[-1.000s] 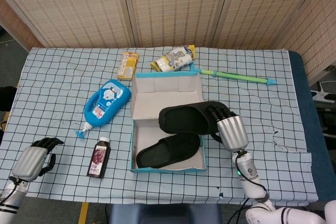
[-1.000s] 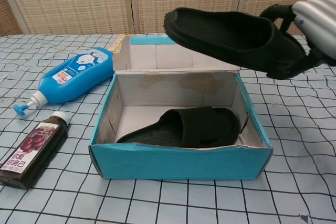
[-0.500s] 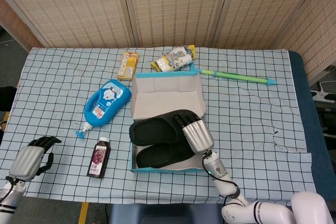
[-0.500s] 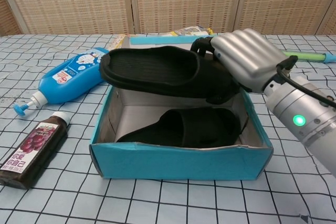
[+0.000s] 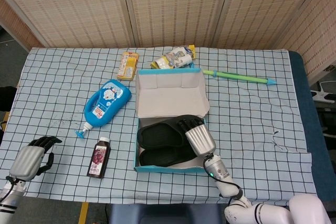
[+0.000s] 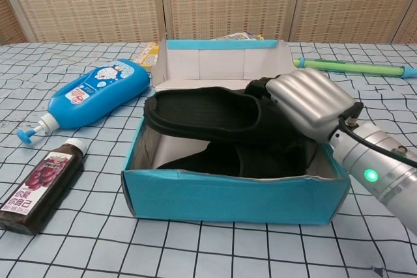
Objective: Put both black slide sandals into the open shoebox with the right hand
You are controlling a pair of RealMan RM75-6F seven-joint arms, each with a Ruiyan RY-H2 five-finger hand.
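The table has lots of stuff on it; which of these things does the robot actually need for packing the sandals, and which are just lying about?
Part of the job:
- right hand, gripping the upper sandal
- lower sandal, already in the box
- shoebox

Just lying about:
- blue lotion bottle
- dark juice bottle
- yellow carton
- snack bag
- green stick
- left hand, holding nothing
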